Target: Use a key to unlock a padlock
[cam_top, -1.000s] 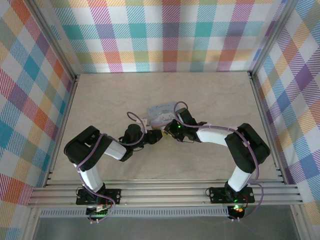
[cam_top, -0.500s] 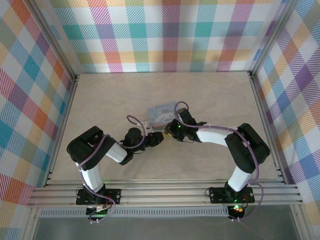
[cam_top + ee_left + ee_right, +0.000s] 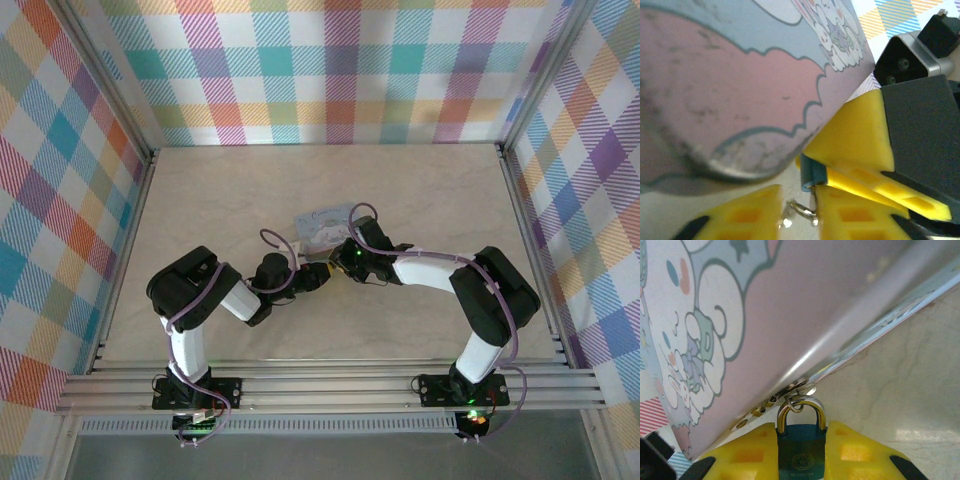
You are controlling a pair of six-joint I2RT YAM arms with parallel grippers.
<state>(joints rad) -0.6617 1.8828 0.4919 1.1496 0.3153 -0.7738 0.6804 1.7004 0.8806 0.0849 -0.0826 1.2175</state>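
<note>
- From above, both arms bend inward over the pale, faintly veined marble-look table [image 3: 200,200]. Their tips meet at the near edge of the tin box [image 3: 322,226], a flat pastel blue-and-pink thing with cartoon print. The left gripper [image 3: 317,277] and the right gripper [image 3: 336,267] sit nose to nose. Checked walls [image 3: 330,70] ring the table.
- From the left wrist, the box's scuffed pink-and-blue face looms close, its rounded corner worn to bare metal. The right gripper's yellow fingers [image 3: 855,142] pinch the padlock [image 3: 812,173], a small teal block just beside that corner. The left gripper's own waffle-patterned yellow fingers stand narrowly apart. In the gap sits the key [image 3: 801,210], a shiny little loop with a thin sliver reaching up to the padlock. Whether the pads actually grip it, I cannot tell.
- From the right wrist, the padlock is squeezed between two yellow fingers and has a round embossed mark on its face. Its silver shackle [image 3: 821,416] hooks through a small ring [image 3: 802,389] on the box's rim. The glossy lid leans overhead, and the box's inside is hidden.
</note>
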